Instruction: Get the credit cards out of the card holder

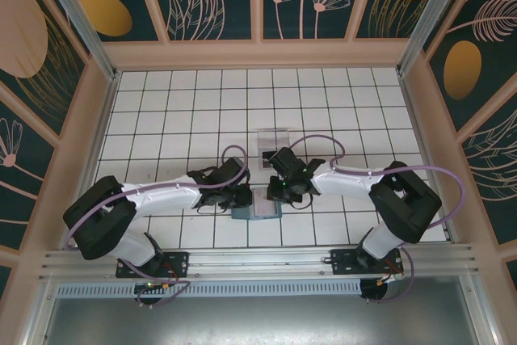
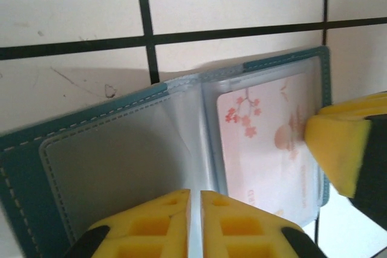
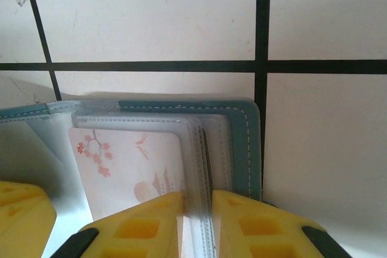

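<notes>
Your holder (image 1: 252, 214) is lying open on the table (image 1: 186, 103), down near the 6 o'clock edge in the top view and right at 6 o'clock of the clear tray (image 1: 272, 141). Both arms meet over it: the left gripper (image 1: 245, 196) comes in from 9 o'clock, the right gripper (image 1: 280, 191) from 3 o'clock, and they're just beside each other.

On your left wrist cam the holder is spread like a book, teal border with clear sleeves inside. A pale card (image 2: 266, 143) with pink blossoms sits inside the sleeve on the 3 o'clock half. The left jaws are narrow, nearly touching, held just above the clear sleeve near the fold. A yellow fingertip (image 2: 335, 143) of the right gripper rests on the holder's 3 o'clock edge, over the card's sleeve.

On the right wrist cam the right jaws are narrow too, closed on the stacked sleeve edges at 6 o'clock, with the card just at 9 o'clock of them. Can't tell whether more cards sit in the other sleeves.
</notes>
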`<act>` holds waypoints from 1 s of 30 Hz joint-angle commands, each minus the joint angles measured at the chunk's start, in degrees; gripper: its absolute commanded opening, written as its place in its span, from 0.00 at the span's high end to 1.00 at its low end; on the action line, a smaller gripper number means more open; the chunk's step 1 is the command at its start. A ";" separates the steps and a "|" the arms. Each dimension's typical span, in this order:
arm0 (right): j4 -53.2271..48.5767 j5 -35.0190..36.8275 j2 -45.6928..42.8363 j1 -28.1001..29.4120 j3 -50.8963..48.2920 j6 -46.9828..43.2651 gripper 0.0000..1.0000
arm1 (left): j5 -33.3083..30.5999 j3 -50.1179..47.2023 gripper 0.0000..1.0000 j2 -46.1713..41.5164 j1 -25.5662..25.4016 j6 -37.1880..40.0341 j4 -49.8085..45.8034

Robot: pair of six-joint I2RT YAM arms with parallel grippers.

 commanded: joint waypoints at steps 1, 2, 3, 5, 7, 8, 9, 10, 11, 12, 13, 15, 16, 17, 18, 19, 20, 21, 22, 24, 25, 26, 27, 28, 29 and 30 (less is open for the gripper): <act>-1.66 1.23 0.63 0.38 -1.46 0.20 0.80 | 1.32 0.61 0.81 -1.41 0.34 -1.25 2.01; -1.58 1.23 0.57 0.43 -1.53 0.23 0.80 | 1.79 0.75 0.80 -1.24 0.36 -1.35 2.40; -1.58 1.23 0.50 0.38 -1.62 0.25 0.80 | 1.93 1.00 0.80 -0.86 0.35 -1.36 2.43; -1.55 1.23 0.44 0.39 -1.71 0.33 0.80 | 1.86 1.49 0.78 0.02 0.32 -1.12 2.35; -1.61 1.04 0.57 0.47 -1.62 0.32 0.80 | 2.44 1.72 0.77 0.89 0.37 -1.02 3.05; -1.59 1.05 0.61 0.48 -1.56 0.32 0.80 | 3.00 1.74 0.76 1.32 0.40 -0.93 3.58; -1.64 1.13 0.59 0.48 -1.53 0.35 0.80 | 3.38 1.80 0.75 1.96 0.37 -0.91 3.83; -1.67 1.14 0.60 0.47 -1.53 0.38 0.80 | 3.43 1.89 0.75 2.49 0.33 -0.82 3.92; -1.68 1.21 0.56 0.47 -1.53 0.39 0.80 | 3.61 1.85 0.74 3.11 0.38 -0.82 4.16; -1.66 1.23 0.61 0.47 -1.53 0.40 0.80 | 3.70 1.81 0.74 3.54 0.38 -0.77 4.36; -1.67 1.14 0.67 0.47 -1.45 0.44 0.80 | 3.81 1.73 0.73 3.80 0.39 -0.69 4.52; -1.80 1.05 0.71 0.58 -1.36 0.40 0.80 | 3.94 1.73 0.72 4.26 0.32 -0.74 4.62; -1.75 1.03 0.68 0.56 -1.35 0.44 0.80 | 3.99 1.68 0.72 4.36 0.33 -0.68 4.76; -1.91 1.06 0.60 0.56 -1.35 0.44 0.80 | 4.18 1.57 0.71 4.48 0.36 -0.58 4.93; -2.01 1.14 0.51 0.56 -1.40 0.36 0.80 | 4.30 1.54 0.70 4.66 0.39 -0.50 5.07; -2.12 1.22 0.52 0.56 -1.36 0.31 0.80 | 4.38 1.39 0.70 4.78 0.34 -0.42 5.14; -2.27 1.30 0.53 0.56 -1.36 0.33 0.80 | 4.48 1.29 0.69 5.05 0.32 -0.48 5.09; -2.32 1.32 0.37 0.55 -1.35 0.33 0.80 | 4.39 1.21 0.69 5.22 0.33 -0.47 4.84; -2.37 1.34 0.33 0.56 -1.35 0.38 0.80 | 4.08 1.19 0.69 5.40 0.31 -0.38 4.51; -2.53 1.50 0.18 0.56 -1.35 0.44 0.79 | 3.42 1.30 0.70 5.75 0.36 -0.03 3.30; -2.62 1.62 0.10 0.56 -1.35 0.39 0.79 | 2.38 1.43 0.71 5.91 0.36 0.18 2.37; -2.63 1.67 -0.12 0.58 -1.49 0.44 0.79 | 0.90 1.70 0.74 6.14 0.33 0.46 0.62; -2.71 1.79 -0.15 0.56 -1.61 0.50 0.79 | -0.11 1.78 0.75 6.35 0.31 0.76 -0.76; -2.79 1.93 -0.25 0.56 -1.62 0.61 0.78 | -0.68 1.88 0.76 6.46 0.40 1.12 -1.74; -2.84 2.02 -0.26 0.56 -1.68 0.66 0.77 | -1.39 1.95 0.76 6.55 0.31 1.33 -2.47; -2.94 2.10 -0.39 0.56 -1.71 0.82 0.74 | -1.74 1.73 0.76 6.50 0.34 1.37 -2.95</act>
